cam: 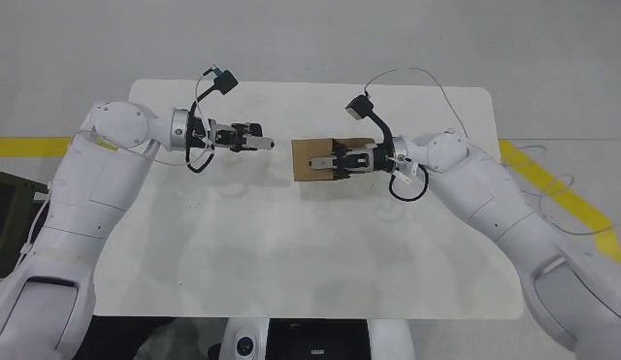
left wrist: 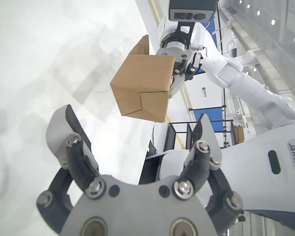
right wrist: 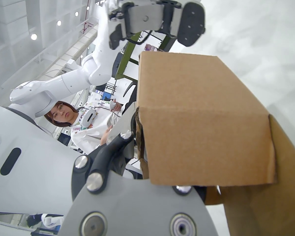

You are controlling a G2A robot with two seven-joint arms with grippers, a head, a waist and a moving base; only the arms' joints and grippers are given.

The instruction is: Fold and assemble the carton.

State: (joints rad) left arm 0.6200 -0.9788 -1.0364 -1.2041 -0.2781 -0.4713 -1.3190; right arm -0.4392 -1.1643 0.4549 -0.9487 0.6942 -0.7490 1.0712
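A brown carton (cam: 312, 159) is held well above the white table's middle, its folded, closed end toward my left arm and a loose flap (left wrist: 143, 46) at the open end. My right gripper (cam: 338, 161) is shut on the carton's wall at that open end; in the left wrist view one of its fingers (left wrist: 175, 84) presses the carton's side (left wrist: 143, 74). The carton (right wrist: 199, 124) stands close in front of the right wrist camera. My left gripper (cam: 260, 144) is open with nothing between its fingers (left wrist: 73, 121), a short gap from the carton's closed end.
The white table (cam: 310, 253) has free surface all around the carton. Yellow tape lines the floor (cam: 34, 147) off both sides. A dark object (cam: 12, 200) sits by the left edge, off the table.
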